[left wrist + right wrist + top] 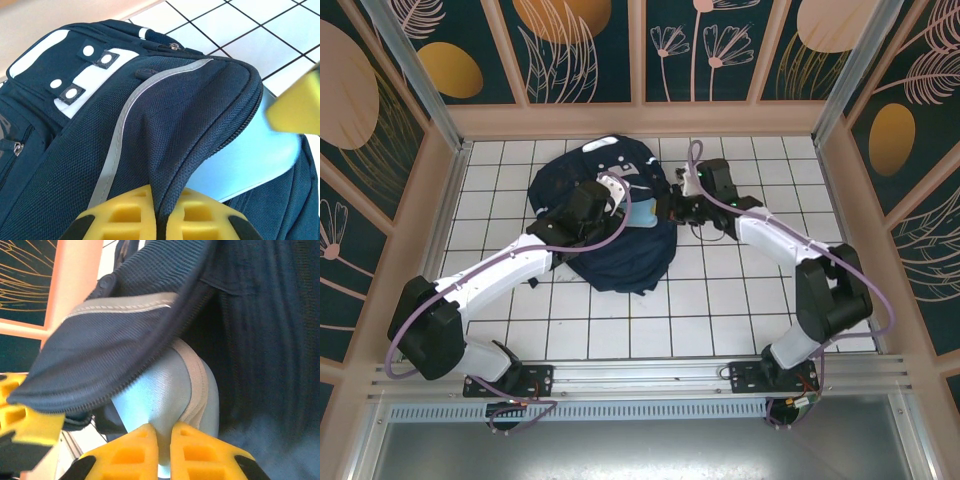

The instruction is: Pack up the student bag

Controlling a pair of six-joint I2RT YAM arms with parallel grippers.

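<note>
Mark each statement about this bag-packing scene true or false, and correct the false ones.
1. The bag lies on a white tiled table. True.
2. The left hand pinches the bag's navy flap. True.
3. The right hand is open and clear of the bag. False: its fingers are closed on pale blue material at the bag's opening.
4. The bag is zipped fully shut. False: the flap is lifted, with pale blue showing under it.
</note>
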